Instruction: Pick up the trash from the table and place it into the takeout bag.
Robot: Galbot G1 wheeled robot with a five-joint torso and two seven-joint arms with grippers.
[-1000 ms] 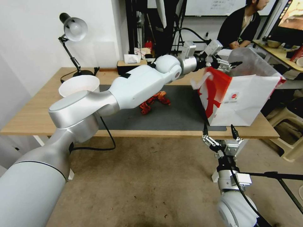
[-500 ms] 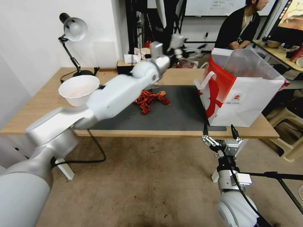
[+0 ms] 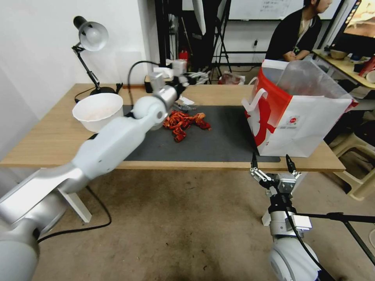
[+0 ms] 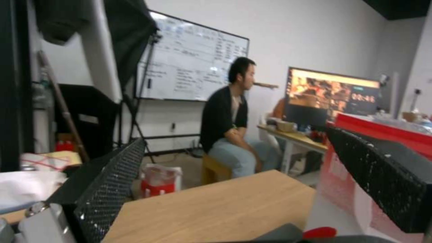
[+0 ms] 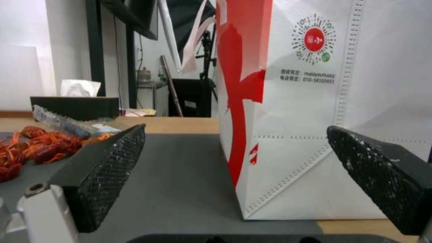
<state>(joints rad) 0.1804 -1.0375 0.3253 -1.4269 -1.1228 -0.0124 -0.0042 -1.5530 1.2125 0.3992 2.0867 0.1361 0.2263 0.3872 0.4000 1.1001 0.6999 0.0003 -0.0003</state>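
With your left gripper (image 3: 195,77) spread wide and empty, pinch the light, brittle, tangled red crayfish shells (image 3: 183,121) at mid-heap.

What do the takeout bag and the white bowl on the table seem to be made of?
The takeout bag looks like matte white non-woven fabric or coated paper with red printed panels: stitched dotted seams run along its edges. The white bowl looks like thin moulded plastic or paper pulp, smooth and dull. The pictures leave it open which.

desk lamp (image 3: 90,37), tissue box (image 3: 159,80), whiteboard (image 4: 191,65)
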